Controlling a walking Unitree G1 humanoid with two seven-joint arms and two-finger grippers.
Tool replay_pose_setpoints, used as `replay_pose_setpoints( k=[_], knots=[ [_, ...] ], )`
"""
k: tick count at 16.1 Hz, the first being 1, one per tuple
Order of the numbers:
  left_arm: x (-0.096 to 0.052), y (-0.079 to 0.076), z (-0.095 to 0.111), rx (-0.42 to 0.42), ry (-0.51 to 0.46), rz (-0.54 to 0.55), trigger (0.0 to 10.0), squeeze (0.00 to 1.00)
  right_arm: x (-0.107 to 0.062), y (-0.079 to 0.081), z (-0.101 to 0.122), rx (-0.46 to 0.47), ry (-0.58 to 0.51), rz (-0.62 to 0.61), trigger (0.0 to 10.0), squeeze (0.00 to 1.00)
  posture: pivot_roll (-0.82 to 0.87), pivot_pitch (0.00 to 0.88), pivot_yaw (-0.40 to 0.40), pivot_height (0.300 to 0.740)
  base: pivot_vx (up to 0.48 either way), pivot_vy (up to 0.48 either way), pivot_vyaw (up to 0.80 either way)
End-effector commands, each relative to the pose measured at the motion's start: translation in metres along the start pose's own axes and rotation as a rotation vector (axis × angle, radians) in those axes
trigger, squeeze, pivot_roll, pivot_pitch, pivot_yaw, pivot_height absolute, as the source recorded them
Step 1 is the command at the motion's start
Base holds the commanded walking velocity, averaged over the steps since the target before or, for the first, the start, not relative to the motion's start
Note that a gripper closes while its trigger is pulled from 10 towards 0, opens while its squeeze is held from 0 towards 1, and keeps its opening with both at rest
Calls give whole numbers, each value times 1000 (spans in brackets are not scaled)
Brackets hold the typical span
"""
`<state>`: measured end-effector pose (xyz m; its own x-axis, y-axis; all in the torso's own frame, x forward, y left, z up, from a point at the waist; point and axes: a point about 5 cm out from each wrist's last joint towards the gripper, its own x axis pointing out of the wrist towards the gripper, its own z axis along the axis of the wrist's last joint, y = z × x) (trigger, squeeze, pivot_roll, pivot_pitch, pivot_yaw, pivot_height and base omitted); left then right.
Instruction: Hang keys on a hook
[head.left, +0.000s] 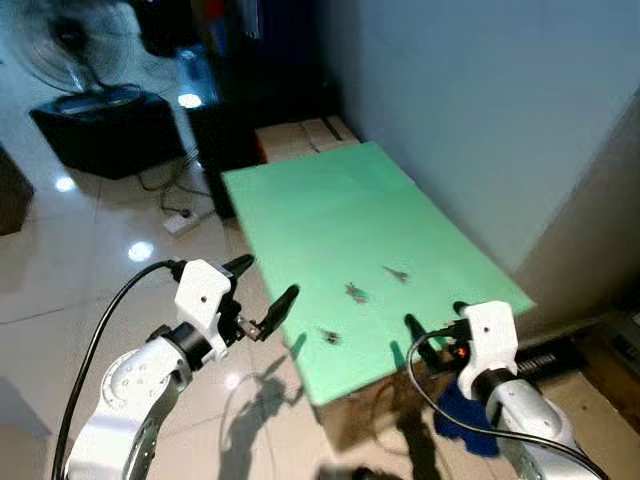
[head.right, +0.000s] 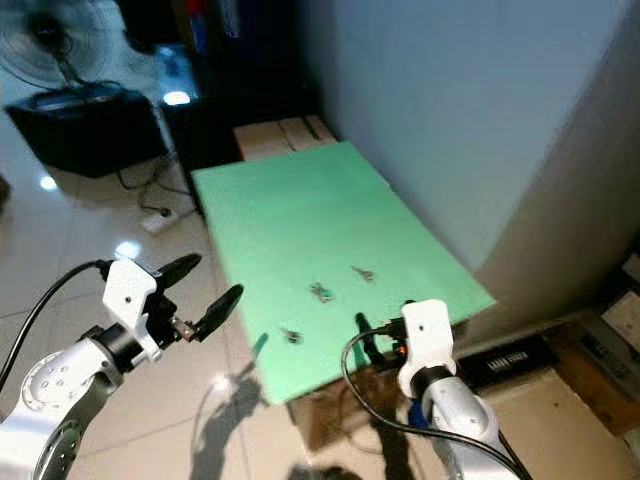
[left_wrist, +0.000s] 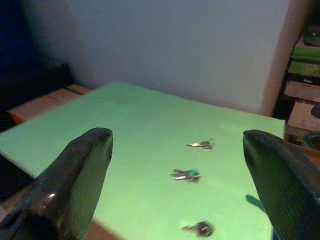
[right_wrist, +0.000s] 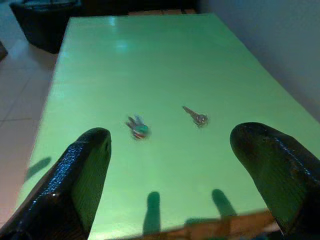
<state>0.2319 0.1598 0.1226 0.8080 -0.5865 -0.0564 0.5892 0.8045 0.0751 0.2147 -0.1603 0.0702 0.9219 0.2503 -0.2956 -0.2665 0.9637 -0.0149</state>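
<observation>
Green and flat, the rectangular tabletop stands against a pale grey wall and carries three small metal keys, well apart from one another. One key with a green tag lies mid-table; a plain silver key lies nearer the wall from it; a dark-headed key lies by the table's near edge. No writing can be read.

Beside the table's near-left edge, the left gripper hovers with fingers spread wide, empty. At the near edge, the right gripper also gapes wide, holding nothing.

Beyond the table sit a brown cardboard box and a standing fan.
</observation>
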Motion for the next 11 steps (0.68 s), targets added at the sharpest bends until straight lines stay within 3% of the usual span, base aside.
replay_pose_setpoints(
  k=[1,3,5,6,9,11],
  knots=[
    [-1,2,-2,12,17,10,10000,0,1,5,3,14,-9,14,10000,0,-35,0,53,740,0,330,-800],
    [0,2,-2,15,15,6,10000,0,2,5,3,16,-11,11,10000,0,-35,0,53,740,0,330,-669],
    [2,1,0,43,6,-3,10000,0,2,5,3,17,-11,5,10000,0,-36,0,56,740,0,163,0],
    [3,-2,1,80,-3,-20,10000,0,3,5,4,14,-11,5,10000,0,-37,0,57,740,0,-480,0],
    [5,-3,2,78,-17,-9,10000,0,3,5,4,11,-13,3,10000,0,-37,0,57,740,0,-480,0],
    [8,1,3,60,-21,38,10000,0,4,4,5,3,-14,4,10000,0,-37,0,56,740,0,0,0]
  ],
)
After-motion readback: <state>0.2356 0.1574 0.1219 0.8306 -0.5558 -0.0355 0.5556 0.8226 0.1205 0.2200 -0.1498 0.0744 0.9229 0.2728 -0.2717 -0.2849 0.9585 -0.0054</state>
